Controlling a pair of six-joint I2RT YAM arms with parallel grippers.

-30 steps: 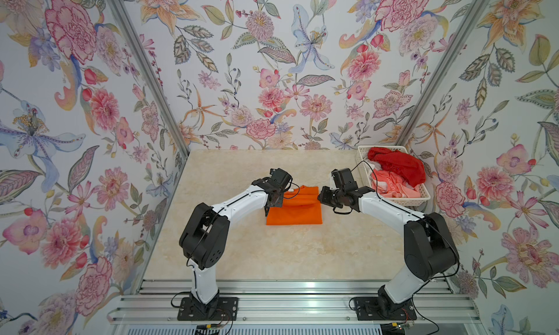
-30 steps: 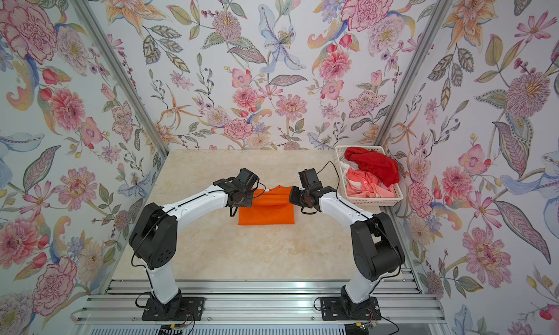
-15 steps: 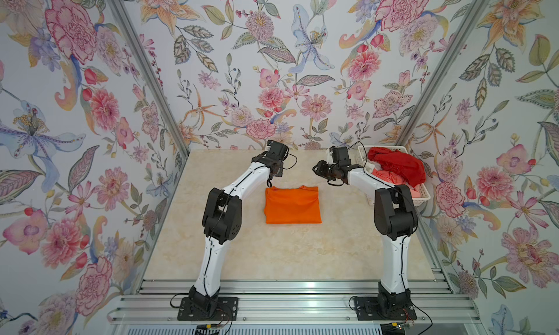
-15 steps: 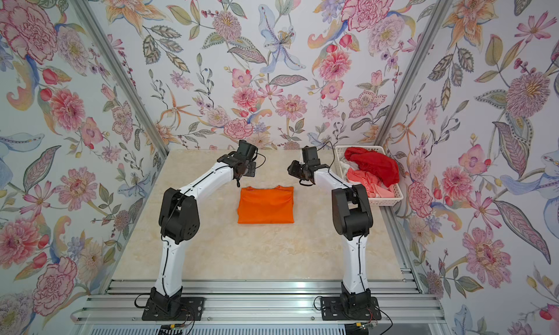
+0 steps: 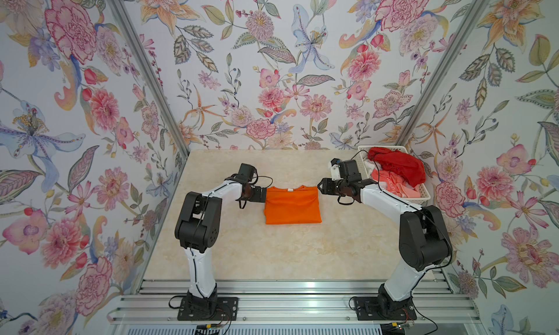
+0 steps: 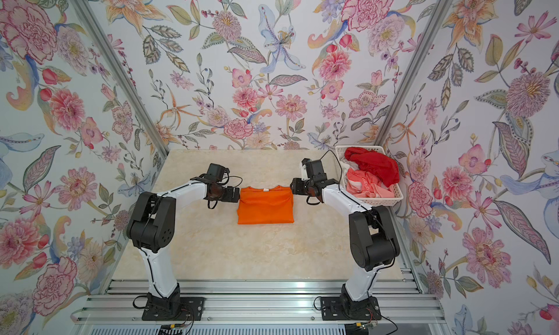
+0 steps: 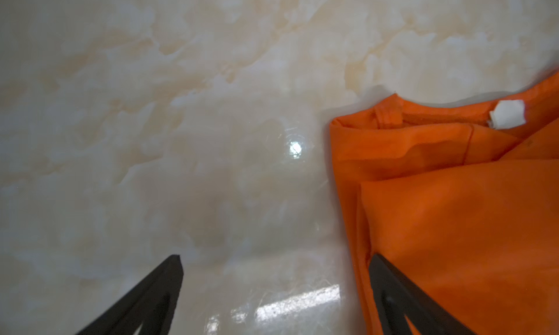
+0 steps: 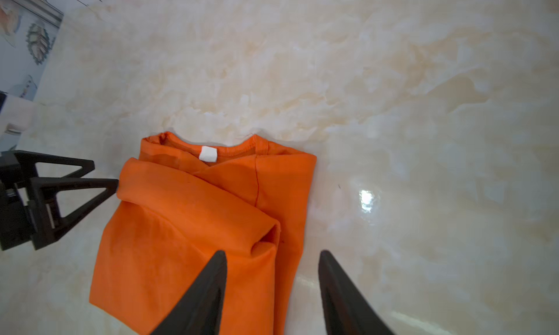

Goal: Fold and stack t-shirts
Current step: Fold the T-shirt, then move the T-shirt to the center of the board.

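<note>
Orange tee (image 5: 292, 205), folded mid-frame, could unfold if the wide-open left gripper (image 5: 262, 195) or half-open, empty right gripper (image 5: 321, 186) snags its edge.

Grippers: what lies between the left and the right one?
The folded orange t-shirt, flat on the table: the left gripper is at one side edge, the right gripper at the opposite edge. Both top views show it.

The folded t-shirt (image 5: 292, 205) lies on the tabletop (image 5: 272, 251) between the left gripper (image 5: 263, 195) and the right gripper (image 5: 320, 186), each at one side edge of it. To the right of the right gripper, at the tabletop's edge, the basket (image 5: 421, 199) holds a heap of t-shirts (image 5: 396, 170).
</note>
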